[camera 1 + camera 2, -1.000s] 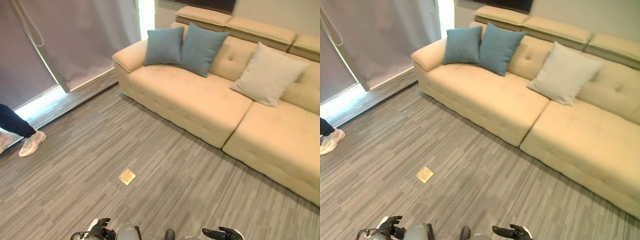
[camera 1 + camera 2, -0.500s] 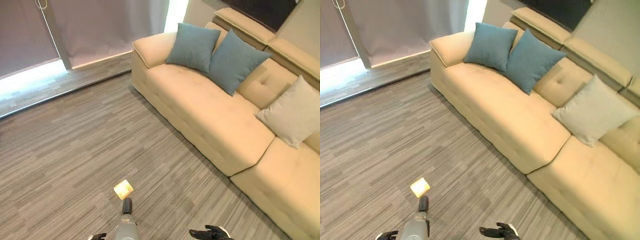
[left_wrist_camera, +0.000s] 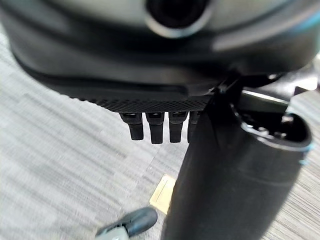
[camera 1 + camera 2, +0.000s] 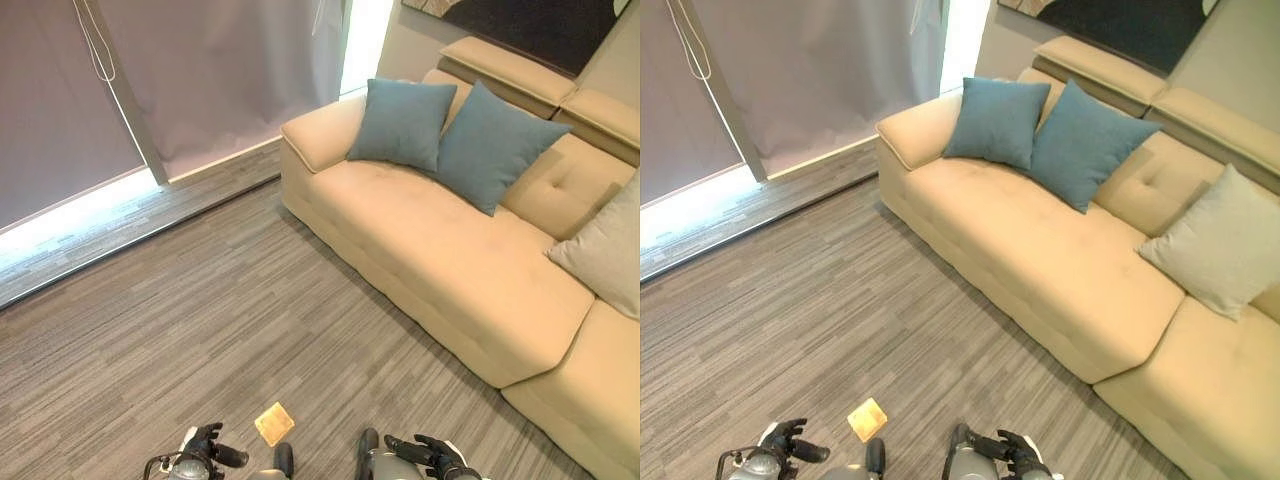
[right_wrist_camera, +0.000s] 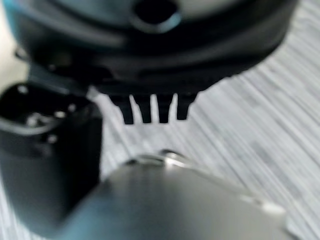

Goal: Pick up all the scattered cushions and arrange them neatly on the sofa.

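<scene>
Leaning on the sofa (image 4: 1040,260) backrest: two teal cushions (image 4: 405,125) (image 4: 495,145) plus a beige cushion (image 4: 1225,245) w/ none seen on the floor. Soft, light, prob. best gripped at an edge. Left hand (image 4: 205,445) & right hand (image 4: 430,452) hang low, fingers relaxed, empty. Left wrist view adds a yellow floor tag (image 3: 162,192).

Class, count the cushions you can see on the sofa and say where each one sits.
3. Two teal cushions lean side by side against the backrest near the armrest end of the sofa. One beige cushion leans further along. More may lie beyond the views' edges.
</scene>
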